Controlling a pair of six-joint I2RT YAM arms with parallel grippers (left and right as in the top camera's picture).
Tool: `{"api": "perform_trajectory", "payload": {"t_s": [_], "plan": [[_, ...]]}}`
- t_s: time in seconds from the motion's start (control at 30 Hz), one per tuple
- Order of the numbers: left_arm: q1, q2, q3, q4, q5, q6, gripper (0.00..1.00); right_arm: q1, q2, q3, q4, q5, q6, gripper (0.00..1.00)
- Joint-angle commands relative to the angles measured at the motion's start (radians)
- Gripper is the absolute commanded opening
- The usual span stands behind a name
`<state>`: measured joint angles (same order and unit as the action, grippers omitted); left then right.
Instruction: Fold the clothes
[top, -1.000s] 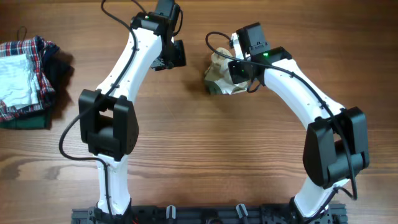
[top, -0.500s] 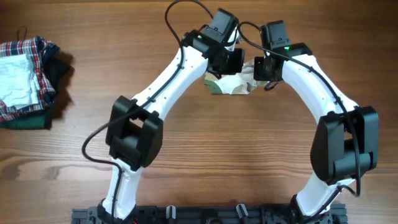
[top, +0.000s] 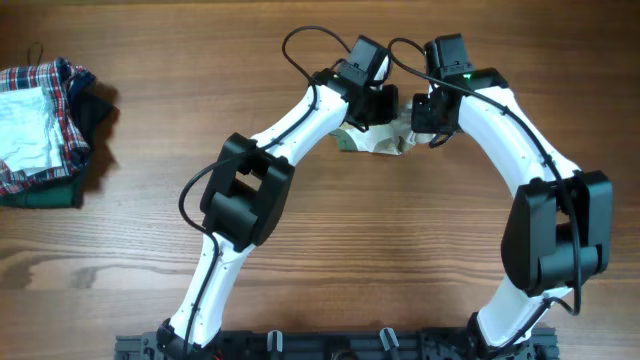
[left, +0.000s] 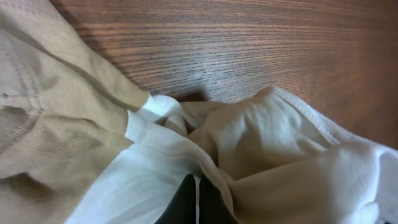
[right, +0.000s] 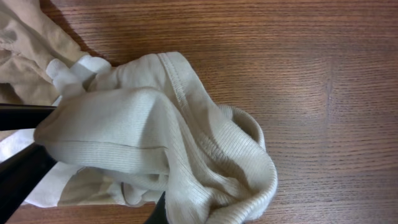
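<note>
Two sets of jaws are closed on the clothes (top: 384, 142), a small cream and tan garment lying bunched at the far middle of the bench (top: 300, 260), well apart from the plaid garment (top: 55, 75) and the dark green cloth (top: 45, 192) at the left edge. From where I stand, the jaws of the left arm (top: 300, 110) are pinched shut on a white fold next to the tan part. The jaws of the right arm (top: 500, 110) are shut on a ribbed cream bunch just beside it. Hazard one: both grips appear to sit on inner folds rather than on a hem or corner, so drawing the arms apart may give a twisted rope of cloth instead of a flat sheet. Hazard two: either pinch may have caught several layers, which would lock the crumple in place. Hazard three: the left grip looks shallow and could slip under tension, dropping that side. Hazard four: the two wrists are nearly touching, so any rotation risks contact between them.
</note>
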<state>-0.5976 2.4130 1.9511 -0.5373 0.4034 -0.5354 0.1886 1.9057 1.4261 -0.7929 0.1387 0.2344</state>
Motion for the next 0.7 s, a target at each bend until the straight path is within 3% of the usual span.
{"api": "perform_trajectory", "payload": {"t_s": [0.0,0.37,0.67], "plan": [[-0.007,0.011,-0.001,0.011,0.034,-0.057,0.04,0.0,0.017,-0.008,-0.002,-0.016,0.001,0.04],[-0.016,0.153,-0.001,0.138,0.034,-0.127,0.04,0.0,0.012,-0.008,-0.009,-0.144,-0.038,0.04],[0.023,0.039,0.0,0.163,0.053,-0.086,0.05,0.002,-0.118,-0.005,0.057,-0.145,-0.178,0.04]]}}
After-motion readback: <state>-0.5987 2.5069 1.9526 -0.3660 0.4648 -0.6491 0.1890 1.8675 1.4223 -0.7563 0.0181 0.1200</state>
